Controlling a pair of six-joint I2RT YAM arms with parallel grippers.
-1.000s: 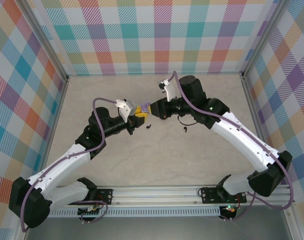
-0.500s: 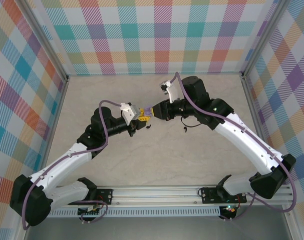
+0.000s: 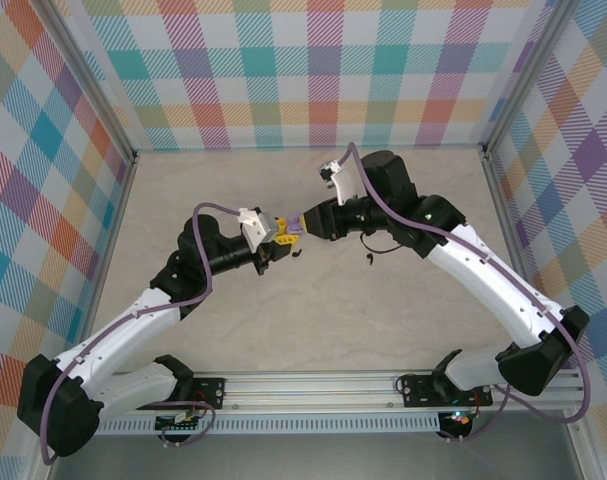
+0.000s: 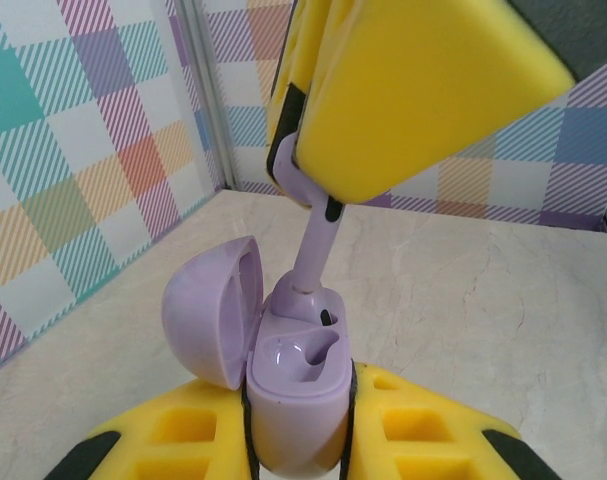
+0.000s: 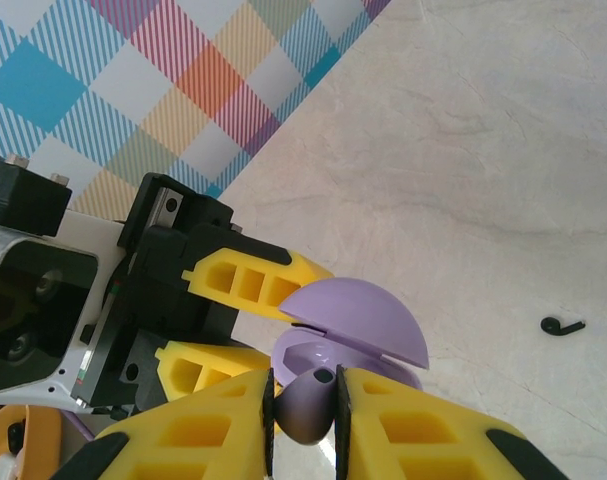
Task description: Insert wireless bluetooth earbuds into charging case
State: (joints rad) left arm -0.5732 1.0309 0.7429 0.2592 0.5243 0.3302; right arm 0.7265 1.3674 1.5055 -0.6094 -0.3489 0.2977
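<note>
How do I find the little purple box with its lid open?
Look at the middle of the beige marbled table, where the yellow-fingered left gripper meets the right gripper. The left one pinches a small lilac plastic charging case. Unlike the tiny black earbud lying nearby, it has a round lid flipped open.

plaid walls (image 3: 283, 70), pale marbled tabletop (image 3: 333, 320)

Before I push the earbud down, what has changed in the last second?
The left gripper, shut on the open lilac case, moved in toward the right gripper, which edged back with the lilac earbud; the gap closed and the stem now meets the case. Both grips held; the two black earbuds on the table stayed put.
</note>
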